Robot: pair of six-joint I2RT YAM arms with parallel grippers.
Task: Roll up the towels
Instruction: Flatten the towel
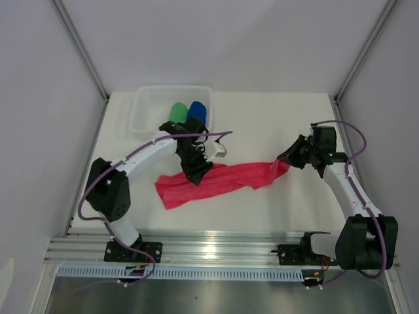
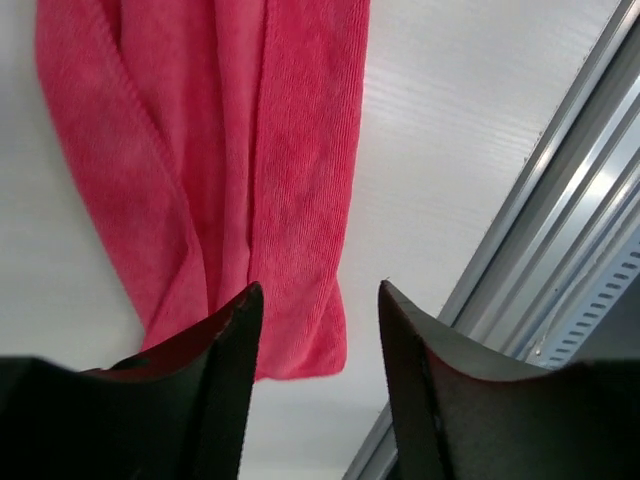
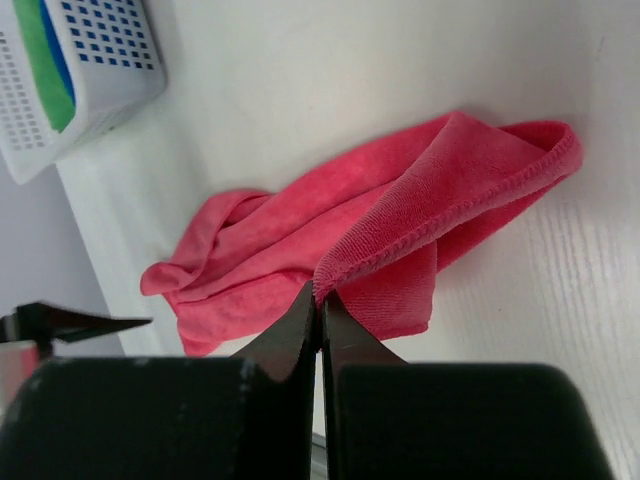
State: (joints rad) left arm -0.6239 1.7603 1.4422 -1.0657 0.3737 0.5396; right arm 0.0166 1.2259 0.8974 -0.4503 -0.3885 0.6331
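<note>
**A:** Your right claw (image 3: 320, 296) is pinched shut on the red towel (image 3: 400, 210), at its hem. Your left claw (image 2: 320, 292) stands parted, empty, over its other half.

**B:** What next?

**A:** It lies bunched across the table (image 1: 275, 124), three to eight o'clock. I'd pull it flat before you roll. Green towel (image 1: 177, 112) and blue towel (image 1: 198, 111) sit in the basket (image 1: 145, 111) at eleven.

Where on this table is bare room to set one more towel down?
Bare: the far table between the basket and the right claw, behind the red towel; also the near strip between that towel and the rail. Crowded: left of centre, where the left claw hangs over the towel near the basket.
</note>
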